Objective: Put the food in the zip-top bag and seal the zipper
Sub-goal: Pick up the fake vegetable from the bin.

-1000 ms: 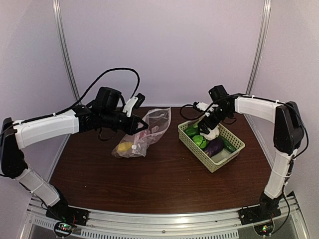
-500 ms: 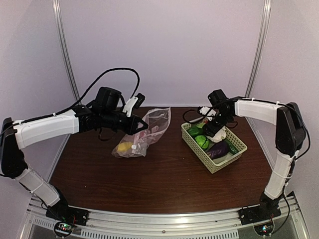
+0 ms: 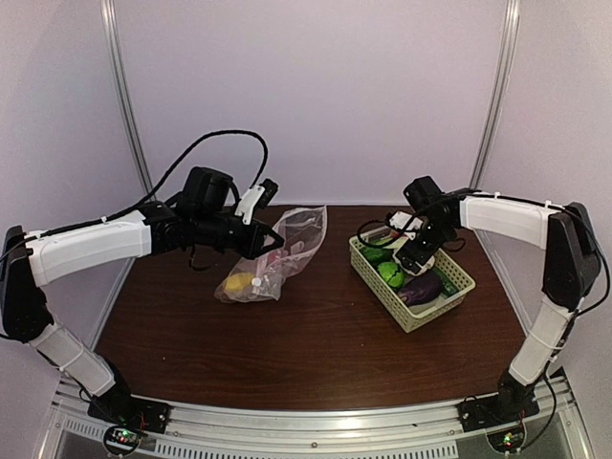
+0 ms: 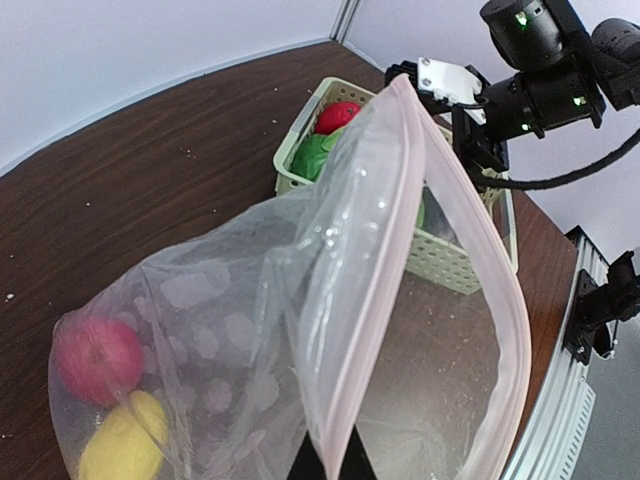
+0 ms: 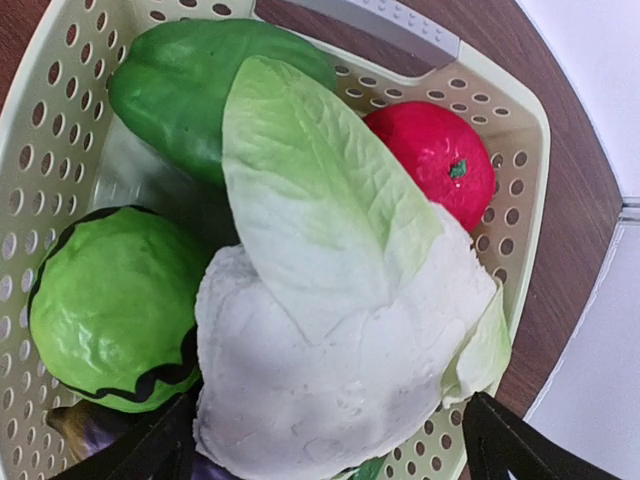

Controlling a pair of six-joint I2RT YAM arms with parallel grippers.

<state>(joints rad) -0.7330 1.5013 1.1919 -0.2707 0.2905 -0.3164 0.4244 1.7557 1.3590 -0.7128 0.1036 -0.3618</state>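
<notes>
The zip-top bag (image 3: 287, 251) lies on the dark brown worktop (image 3: 316, 344), off the basket (image 3: 449, 296) on the side towards the left arm, apart from it. We see the bag's mouth held up and gaping towards the basket, and the zipper (image 4: 470, 230), a pale pinkish strip, runs round the open edge. The left claw (image 3: 273, 244) is pressed together on that strip at the point of the mouth farthest from the basket. In the left wrist view only the dark tips show, nipping the plastic. Two pieces sit in the bag's bottom, the end farthest from the basket: a red-pink ball (image 4: 98, 358) and a yellow piece (image 4: 125, 440) touching it.

The rest of the food is in the basket. The white cauliflower (image 5: 340, 370), with one pale green leaf across its top, sits near the basket's middle. A round green piece (image 5: 105, 310) touches it on one side. A dark green piece (image 5: 200, 80) and a red ball (image 5: 435, 160) lie towards the far rim, and the purple eggplant (image 3: 421, 287) lies towards the near wall. The right claw (image 5: 328, 420) is down inside the basket, spread wide with one finger on each side of the cauliflower. We cannot tell whether the fingers press on it.
</notes>
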